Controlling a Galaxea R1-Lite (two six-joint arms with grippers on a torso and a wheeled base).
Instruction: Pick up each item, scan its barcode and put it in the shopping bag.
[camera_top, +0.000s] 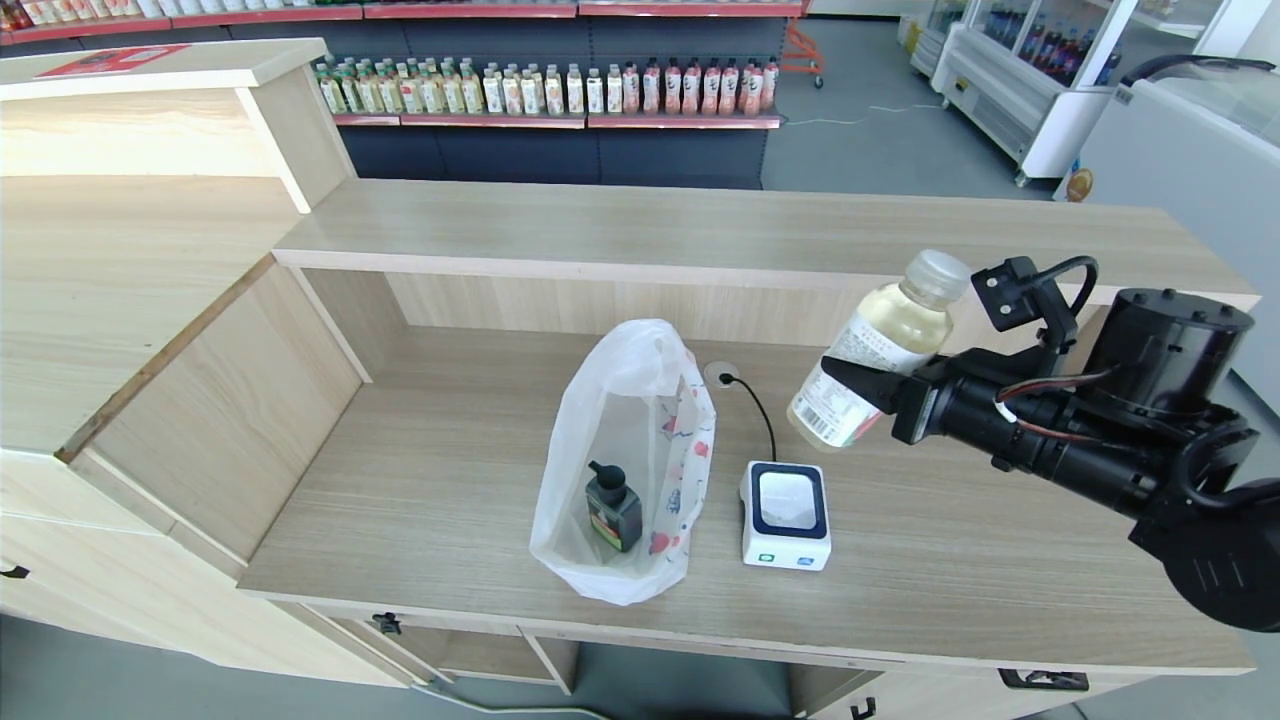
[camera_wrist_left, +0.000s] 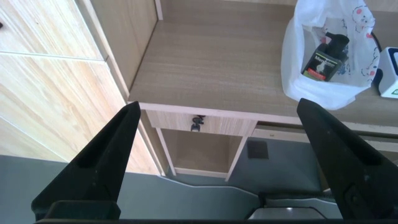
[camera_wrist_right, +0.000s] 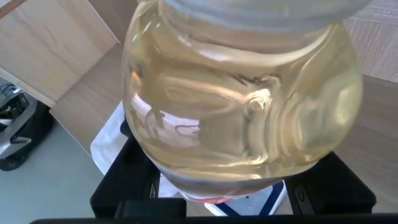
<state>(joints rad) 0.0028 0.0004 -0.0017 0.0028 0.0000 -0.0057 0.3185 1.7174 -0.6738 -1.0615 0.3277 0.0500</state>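
2 bottles in all: 1 pale drink bottle (camera_top: 880, 350) clamped, tilted, in my right gripper (camera_top: 870, 385) in the air near the 1 scanner (camera_top: 787, 513), and 1 dark pump bottle (camera_top: 612, 510) standing inside the 1 shopping bag (camera_top: 640, 400) beside the scanner on the counter (camera_top: 950, 560). My left gripper (camera_wrist_left: 217, 106) hangs wide open and empty, off the counter's front edge.

The right gripper (camera_wrist_right: 233, 183) clamps a bottle (camera_wrist_right: 242, 106) of pale yellow liquid above the counter (camera_wrist_right: 87, 106) and an unclear white shape (camera_wrist_right: 109, 146).
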